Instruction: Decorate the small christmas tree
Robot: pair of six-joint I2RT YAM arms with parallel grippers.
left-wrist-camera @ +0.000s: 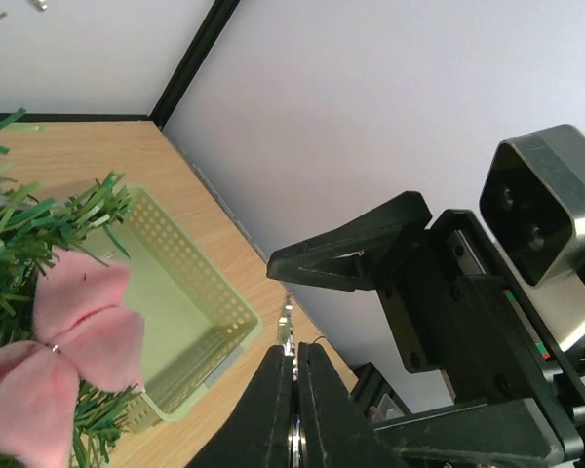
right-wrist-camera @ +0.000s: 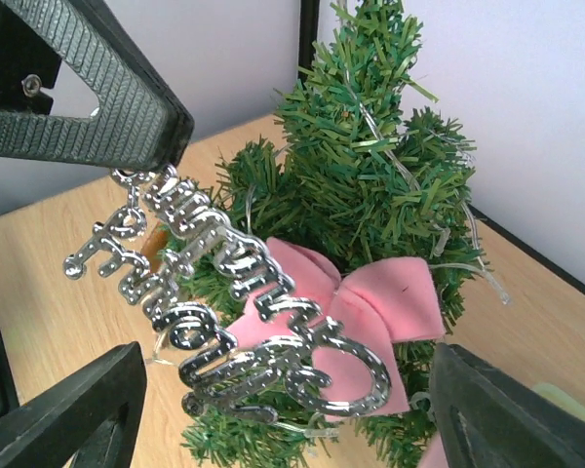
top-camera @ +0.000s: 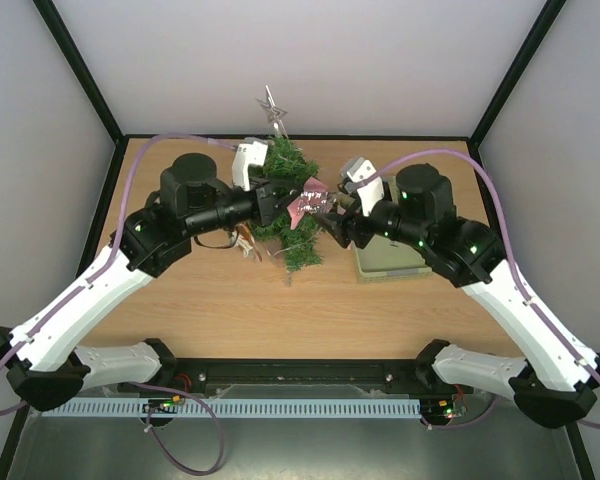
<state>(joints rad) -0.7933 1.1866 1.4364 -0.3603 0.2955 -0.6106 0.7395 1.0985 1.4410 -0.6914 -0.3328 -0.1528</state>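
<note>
The small christmas tree (top-camera: 292,205) stands mid-table with a silver star (top-camera: 272,104) on top, a pink bow (right-wrist-camera: 390,302) on its front and a clear light string (right-wrist-camera: 473,244) through its branches. A silver lettering ornament (right-wrist-camera: 224,292) hangs in front of the bow. My left gripper (left-wrist-camera: 294,349) is shut on the ornament's upper end, which shows edge-on as a thin strip (left-wrist-camera: 290,336) between its fingers. My right gripper (right-wrist-camera: 292,419) is open, its fingers (right-wrist-camera: 68,409) standing apart on either side of the ornament's lower end without touching it.
A pale green basket (top-camera: 385,264) sits right of the tree, partly under my right arm. A small brownish ornament (top-camera: 246,243) lies on the table left of the tree. Dark frame posts and pale walls close in the table's back and sides.
</note>
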